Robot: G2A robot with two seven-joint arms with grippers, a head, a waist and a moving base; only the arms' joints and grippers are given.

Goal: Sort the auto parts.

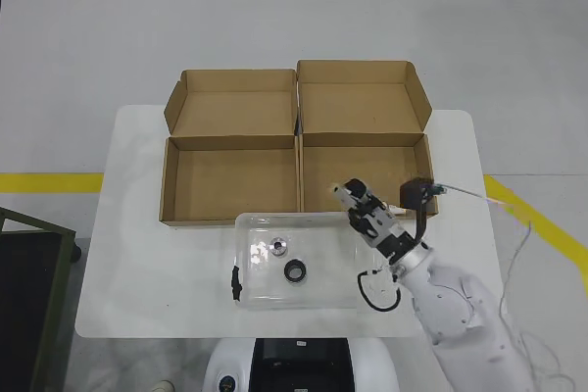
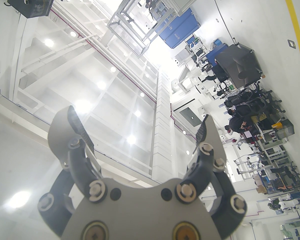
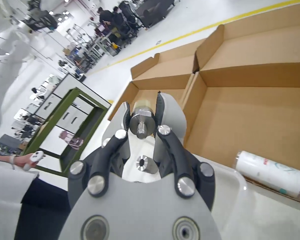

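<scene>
R gripper (image 3: 142,116), clamped on 1 metal fitting (image 3: 139,124) w/ long axis approx. along its fingers, hangs by the clear tray's (image 1: 323,286) far rim, the R cardboard box (image 1: 372,171) just at 12 o'clock.

white table (image 1: 147,265), cardboard boxes (image 1: 230,181), clear tray (image 1: 318,292)

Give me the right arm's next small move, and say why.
Probably ease the right end effector forward until it hangs over the right-hand open brown cardboard box. It is shut on a silver metal cylinder with a hex collar and sits at that box's near wall, above the far edge of the clear plastic tray.
</scene>
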